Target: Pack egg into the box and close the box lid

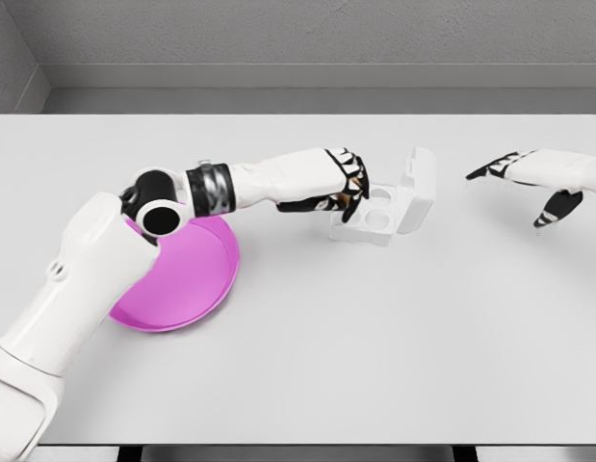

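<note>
A small white egg box (377, 221) stands mid-table with its lid (419, 186) raised upright on the right side. Two round cups on the box's right half show and look empty. My left hand (344, 192) reaches over the box's left half and covers it. A brown egg shows partly between that hand's fingers. My right hand (536, 188) hovers above the table to the right of the lid, apart from it, with fingers spread and nothing in them.
A magenta plate (196, 279) lies at the left, partly under my left forearm and elbow (158, 207); its visible part holds nothing. The white table ends at a grey wall at the back.
</note>
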Robot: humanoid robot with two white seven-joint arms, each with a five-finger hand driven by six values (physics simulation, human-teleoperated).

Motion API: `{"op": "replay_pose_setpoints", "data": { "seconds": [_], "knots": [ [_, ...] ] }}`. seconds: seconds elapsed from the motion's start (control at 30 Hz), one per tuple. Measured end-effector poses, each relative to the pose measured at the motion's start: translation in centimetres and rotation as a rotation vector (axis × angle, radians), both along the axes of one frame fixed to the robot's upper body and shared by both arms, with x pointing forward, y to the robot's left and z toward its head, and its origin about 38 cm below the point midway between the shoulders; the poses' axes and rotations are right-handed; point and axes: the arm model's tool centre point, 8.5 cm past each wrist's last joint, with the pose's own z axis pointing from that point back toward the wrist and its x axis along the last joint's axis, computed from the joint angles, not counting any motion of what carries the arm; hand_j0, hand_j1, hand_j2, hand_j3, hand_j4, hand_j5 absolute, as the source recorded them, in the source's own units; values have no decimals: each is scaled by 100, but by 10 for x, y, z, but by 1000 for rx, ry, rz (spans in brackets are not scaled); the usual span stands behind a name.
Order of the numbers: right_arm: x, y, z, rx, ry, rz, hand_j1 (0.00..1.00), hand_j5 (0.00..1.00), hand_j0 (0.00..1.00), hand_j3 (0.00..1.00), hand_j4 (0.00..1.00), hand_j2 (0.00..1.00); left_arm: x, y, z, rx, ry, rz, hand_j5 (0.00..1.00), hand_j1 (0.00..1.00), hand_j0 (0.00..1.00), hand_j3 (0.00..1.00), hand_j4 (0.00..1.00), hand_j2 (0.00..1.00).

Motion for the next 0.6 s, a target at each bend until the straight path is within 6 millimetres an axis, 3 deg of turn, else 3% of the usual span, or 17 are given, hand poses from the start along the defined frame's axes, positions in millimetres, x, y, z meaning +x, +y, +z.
{"op": "replay_pose_setpoints", "data": {
  "seconds": [0.33, 0.43, 0.6],
  "knots": [
    [2, 6, 1, 8, -6, 8, 100, 100, 100, 100, 100, 100, 11, -12, 2, -23, 27, 6, 25, 25, 25, 25, 25, 25],
    [6, 6, 8, 9, -19, 2, 100, 100, 100, 100, 100, 100, 13, -15, -3, -29, 50, 13, 25, 25, 25, 25, 25, 25],
    [3, 6, 1, 9, -6, 4, 100, 100, 100, 100, 100, 100, 18, -21, -10, -58, 97, 23, 25, 25, 25, 25, 25, 25]
  ]
}}
